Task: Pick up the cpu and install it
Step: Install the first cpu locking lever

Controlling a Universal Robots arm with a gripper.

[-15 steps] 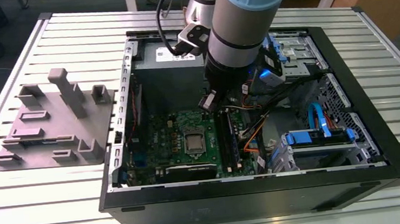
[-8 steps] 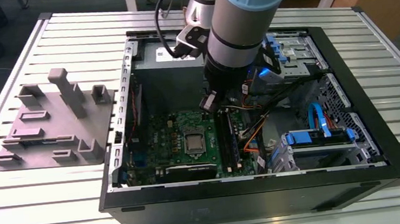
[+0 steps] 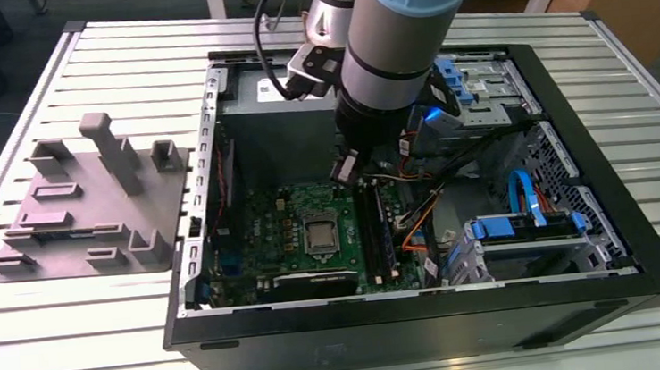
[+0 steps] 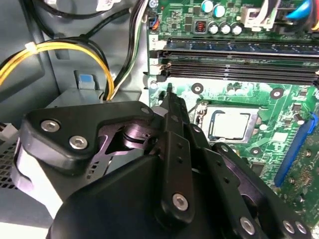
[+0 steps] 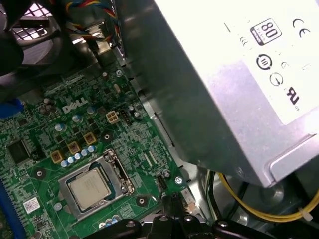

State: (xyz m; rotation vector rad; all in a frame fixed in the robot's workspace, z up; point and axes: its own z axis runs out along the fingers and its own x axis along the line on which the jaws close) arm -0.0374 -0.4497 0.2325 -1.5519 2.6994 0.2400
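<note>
Seems close to finished, judging by how things lie. CPU [image 4: 229, 124] seated flat in the socket on the green motherboard [image 3: 265, 231], silvery top up, framed by the metal bracket (bracket looks to sit around the chip's rim in both wrist views, though latched or merely lowered cannot be told). Same chip visible at [image 5: 91, 186] in the first wrist view and as a small pale square at [image 3: 321, 233] in the exterior view.

Gripper [image 4: 169, 97] inside the open computer case [image 3: 622, 240], fingers drawn together to a narrow tip and nothing between them. Clenched, then, and carrying no load. CPU just beyond that tip and a little to one side, apart from it, not touched. Black memory sticks [image 4: 239, 67] farther out past the socket; silver power supply [image 5: 239, 74] close alongside the gripper, with yellow cables [image 4: 60, 52] running near its body.

Grey holder block [image 3: 93, 210] out on the slatted worktop [image 3: 81, 341], well away from the gripper, with no chip to be made out on it (small recesses hard to read from here).

Pick-up done and chip placed, by the look of it; only securing of the socket left in doubt.
</note>
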